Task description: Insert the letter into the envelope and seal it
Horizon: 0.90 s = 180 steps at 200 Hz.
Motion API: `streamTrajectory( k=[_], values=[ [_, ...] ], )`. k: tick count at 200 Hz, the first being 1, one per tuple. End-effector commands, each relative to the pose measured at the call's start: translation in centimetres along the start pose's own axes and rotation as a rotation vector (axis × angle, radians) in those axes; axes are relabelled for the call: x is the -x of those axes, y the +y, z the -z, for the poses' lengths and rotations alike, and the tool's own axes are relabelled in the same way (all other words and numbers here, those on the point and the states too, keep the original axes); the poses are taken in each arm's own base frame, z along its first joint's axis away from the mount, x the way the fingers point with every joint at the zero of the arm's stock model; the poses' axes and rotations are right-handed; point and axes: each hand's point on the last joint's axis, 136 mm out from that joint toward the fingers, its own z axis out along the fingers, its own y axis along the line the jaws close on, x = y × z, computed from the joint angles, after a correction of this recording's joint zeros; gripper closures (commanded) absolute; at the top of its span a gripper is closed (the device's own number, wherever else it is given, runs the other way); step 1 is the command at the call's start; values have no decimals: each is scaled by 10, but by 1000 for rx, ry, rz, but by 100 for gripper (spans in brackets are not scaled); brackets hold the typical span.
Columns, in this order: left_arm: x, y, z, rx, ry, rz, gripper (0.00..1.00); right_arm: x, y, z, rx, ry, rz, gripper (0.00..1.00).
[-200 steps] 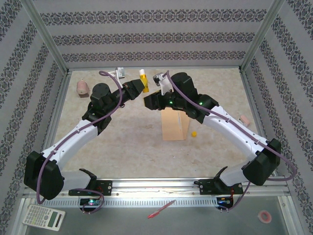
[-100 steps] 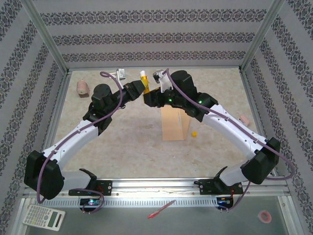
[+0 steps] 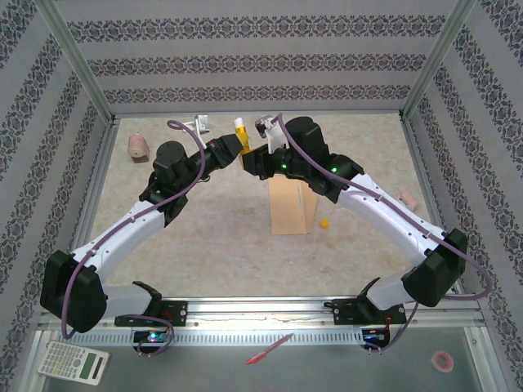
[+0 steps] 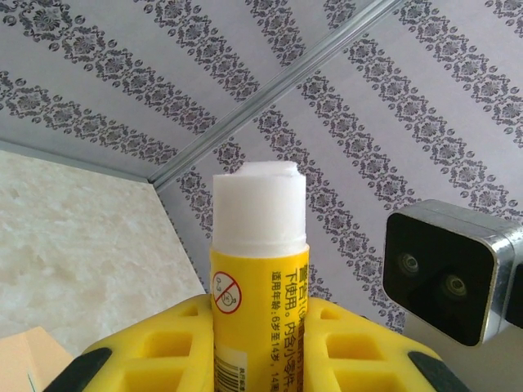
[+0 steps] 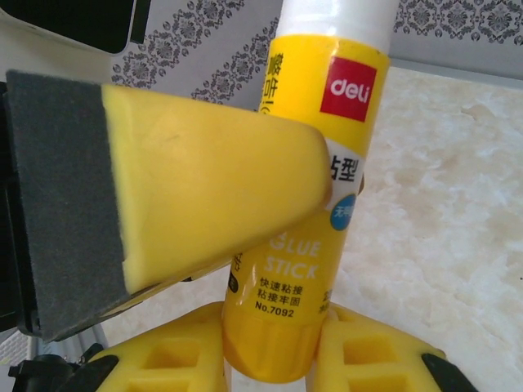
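Observation:
A yellow glue stick (image 3: 239,135) stands upright above the back of the table with its white glue tip (image 4: 258,208) bare. My left gripper (image 3: 232,148) is shut on the glue stick's body (image 4: 260,278), with a yellow pad (image 4: 155,343) on either side. My right gripper (image 3: 250,157) is shut on the stick's ribbed base (image 5: 274,347), and the left gripper's finger (image 5: 204,196) crosses in front. The tan envelope (image 3: 292,206) lies flat on the table under the right arm. The letter is hidden.
A small yellow cap (image 3: 324,222) lies just right of the envelope. A pink roll (image 3: 137,147) sits at the back left, a pink block (image 3: 409,198) at right. A calculator (image 3: 73,362) and red pen (image 3: 270,349) lie below the rail.
My right gripper has closed on the glue stick's base. The left gripper has kept its grip and barely moved.

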Motion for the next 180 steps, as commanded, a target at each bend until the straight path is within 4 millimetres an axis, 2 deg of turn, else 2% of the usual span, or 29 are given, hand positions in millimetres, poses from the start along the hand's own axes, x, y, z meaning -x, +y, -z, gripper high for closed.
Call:
streamTrajectory(
  k=[1,26,68,96,130,180],
  values=[
    [-9,-19,0,-94,37,-14,100,21,22,10,80,-68,52,84],
    [-9,-31,3,-144,44,-47,100,26,29,21,150,-87,27,86],
    [-8,-69,10,-320,63,-127,100,40,41,52,325,-115,-32,86],
    [-11,-92,13,-443,100,-152,100,52,56,75,456,-141,-40,87],
    [-12,-112,18,-568,127,-151,100,63,73,99,569,-167,-24,87],
    [-16,-130,24,-673,180,-173,100,66,95,119,668,-155,17,87]
  ],
)
